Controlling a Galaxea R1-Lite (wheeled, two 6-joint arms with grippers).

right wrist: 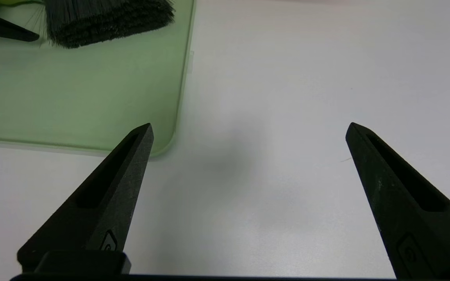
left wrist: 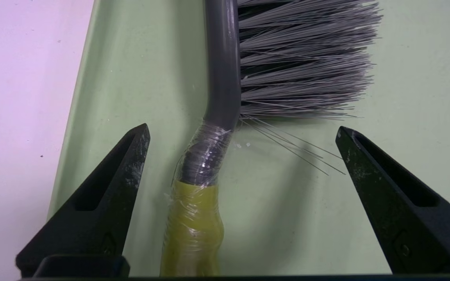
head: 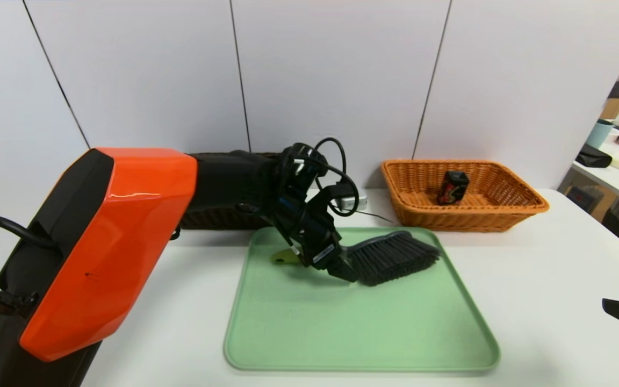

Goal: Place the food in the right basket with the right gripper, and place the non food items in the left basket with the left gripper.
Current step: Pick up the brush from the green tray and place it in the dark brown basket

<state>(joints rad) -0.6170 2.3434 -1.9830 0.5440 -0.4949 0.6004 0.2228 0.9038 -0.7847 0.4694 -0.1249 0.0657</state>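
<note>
The left gripper (left wrist: pixel 242 130) stands wide open over the flat pale green plastic tray (head: pixel 342 333), holding nothing, its jaws astride the neck of the hand brush (head: pixel 390 257). To close well, it should settle lower so the jaws meet the taped neck squarely, clear of the loose bristles that stray toward one jaw; a pinch on bristles alone would likely slip.

The brush lies flat on the tray's far half, with dark grey bristles, a grey spine, and a yellow-green handle wrapped in clear film.

Behind the tray, the orange-tan woven wicker basket (head: pixel 524 207) already holds the small black printed box (head: pixel 452 187). The dark brown woven basket (head: pixel 218 217), also behind the tray, is mostly hidden by the arm. The right gripper (right wrist: pixel 248 128) hangs open and empty over the white worktop (head: pixel 556 301) beside the tray.
</note>
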